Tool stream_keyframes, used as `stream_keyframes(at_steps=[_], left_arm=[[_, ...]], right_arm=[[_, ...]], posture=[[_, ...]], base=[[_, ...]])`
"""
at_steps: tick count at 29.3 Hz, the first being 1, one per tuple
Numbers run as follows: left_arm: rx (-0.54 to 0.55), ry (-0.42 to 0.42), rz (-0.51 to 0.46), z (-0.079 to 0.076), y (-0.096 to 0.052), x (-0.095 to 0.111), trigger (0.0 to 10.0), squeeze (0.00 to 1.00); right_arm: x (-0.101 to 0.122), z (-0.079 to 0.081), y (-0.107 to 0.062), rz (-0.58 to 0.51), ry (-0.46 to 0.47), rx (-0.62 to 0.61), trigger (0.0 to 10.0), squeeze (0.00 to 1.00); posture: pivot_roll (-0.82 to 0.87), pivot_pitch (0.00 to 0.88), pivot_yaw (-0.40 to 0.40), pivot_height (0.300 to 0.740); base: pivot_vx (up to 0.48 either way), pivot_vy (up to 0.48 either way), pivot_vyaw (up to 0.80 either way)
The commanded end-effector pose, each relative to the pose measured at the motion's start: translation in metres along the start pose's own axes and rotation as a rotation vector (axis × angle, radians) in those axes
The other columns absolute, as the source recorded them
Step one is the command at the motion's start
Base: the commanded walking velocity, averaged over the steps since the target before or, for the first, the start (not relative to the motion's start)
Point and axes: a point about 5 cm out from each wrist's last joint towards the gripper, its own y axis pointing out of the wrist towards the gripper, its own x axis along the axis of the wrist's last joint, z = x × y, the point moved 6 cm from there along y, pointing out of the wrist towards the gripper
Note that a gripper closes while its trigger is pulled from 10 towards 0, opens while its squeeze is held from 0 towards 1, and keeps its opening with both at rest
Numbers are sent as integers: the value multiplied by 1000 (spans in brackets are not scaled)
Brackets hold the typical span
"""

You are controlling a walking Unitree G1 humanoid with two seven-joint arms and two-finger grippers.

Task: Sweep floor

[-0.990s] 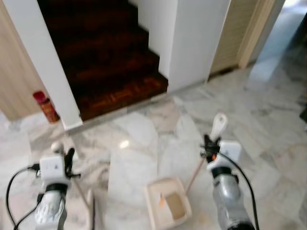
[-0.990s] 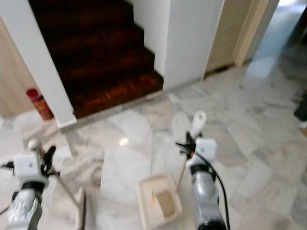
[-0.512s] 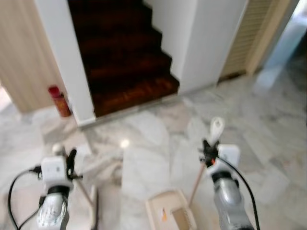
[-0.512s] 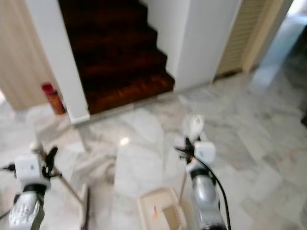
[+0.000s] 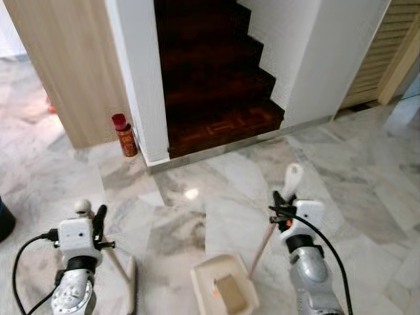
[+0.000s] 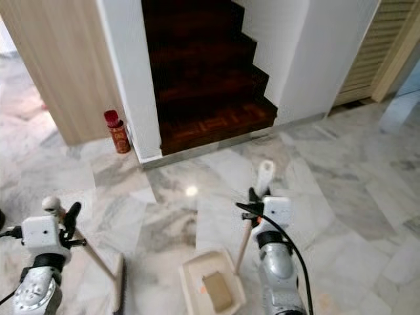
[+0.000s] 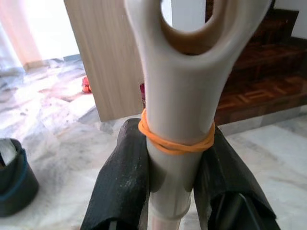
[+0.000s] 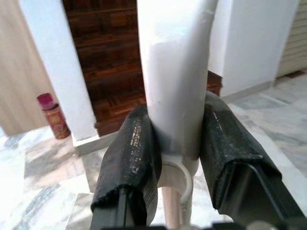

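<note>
the left gripper (image 7: 170, 179) is clamped on the cream handle of the broom (image 5: 113, 259), both black fingers (image 7: 123, 184) pressed against the shaft just below an orange rubber band (image 7: 175, 140) wound round it. from that grip the wooden stick slants down to the broom head (image 5: 131, 285), which rests on the marble floor (image 5: 367, 190) close in front of the robot on its left side.

the right gripper (image 8: 177, 143) is closed on the pale handle of the dustpan (image 5: 225, 292), its fingers (image 8: 132, 160) squeezing either side of the grip. the dustpan's stick (image 5: 262, 241) runs down and inward to the cream pan, which sits on the floor between the two arms, nearer the right one, with a brownish patch of debris inside it.

ahead, dark wooden stairs (image 5: 213, 79) rise between white walls (image 5: 141, 72). a red canister (image 5: 124, 135) stands on the floor beside the left wall's foot, against a light wood panel (image 5: 65, 59). a dark round container (image 7: 14, 179) sits on the floor to the robot's far left.
</note>
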Motion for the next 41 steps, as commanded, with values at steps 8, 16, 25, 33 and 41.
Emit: stream_keyframes(at_steps=[8, 16, 25, 33, 41], left_arm=[[-14, -4, -42, -8, 3, 13, 10000, 0], [-3, -4, -38, -6, 3, 12, 10000, 0], [5, -5, -40, -5, 5, 14, 10000, 0], [10, -4, -42, -3, 5, 16, 10000, 0], [13, -2, -42, -3, 5, 16, 10000, 0]], right_arm=[[10, -5, 3, -27, 23, -16, 10000, 0], [10, -8, 3, -23, 31, -28, 10000, 0], [11, -8, 5, -20, 48, -36, 10000, 0], [12, -8, 5, -20, 55, -38, 10000, 0], [13, -7, 5, -22, 50, -34, 10000, 0]], posture=[[17, 0, -10, 740], [18, 0, -10, 740], [28, 0, -8, 740], [32, 0, -8, 740], [35, 0, -9, 740]], base=[[0, 358, 0], [0, 359, 0], [0, 359, 0], [0, 359, 0], [0, 358, 0]])
